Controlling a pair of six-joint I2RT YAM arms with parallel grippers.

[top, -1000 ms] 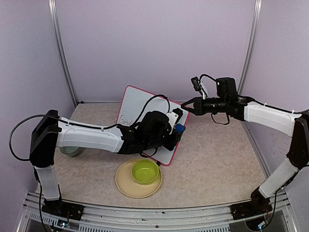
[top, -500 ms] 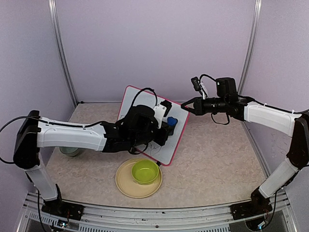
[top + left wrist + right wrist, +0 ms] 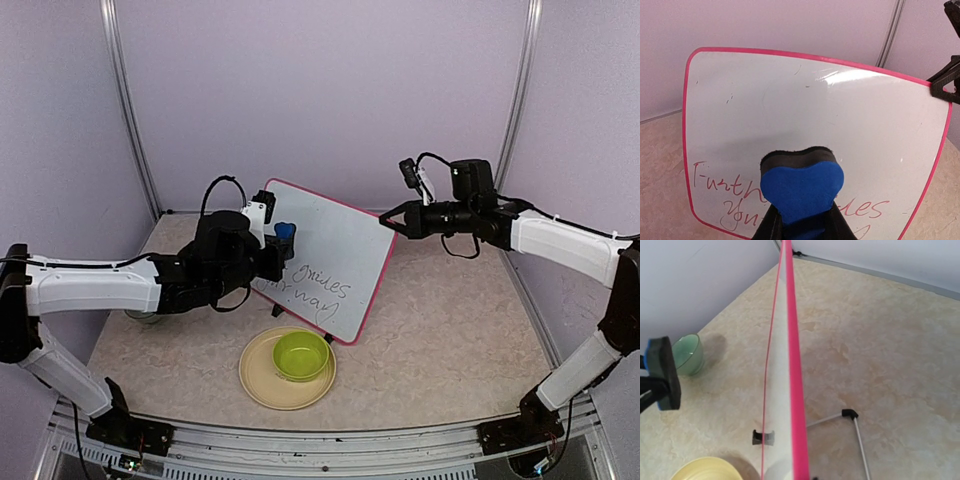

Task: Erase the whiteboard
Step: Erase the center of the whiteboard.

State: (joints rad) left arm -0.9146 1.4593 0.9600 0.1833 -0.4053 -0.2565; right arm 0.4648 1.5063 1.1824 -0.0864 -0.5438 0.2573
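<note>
The whiteboard stands tilted on the table, pink-framed, its upper part wiped white and handwriting across its lower part. My left gripper is shut on a blue eraser with a black felt face, just off the board's upper left edge. In the left wrist view the eraser hangs in front of the whiteboard, hiding the middle of the red writing. My right gripper is shut on the board's top right corner. The right wrist view looks down along the board's pink frame.
A yellow plate holding a green bowl lies just in front of the board. A pale green cup sits at the left, under my left arm. The board's wire stand reaches out behind it. Walls enclose the back and both sides.
My left arm has swept the eraser leftwards across the board, from its right side to its upper left edge, uncovering the writing. The right arm has stayed put.
</note>
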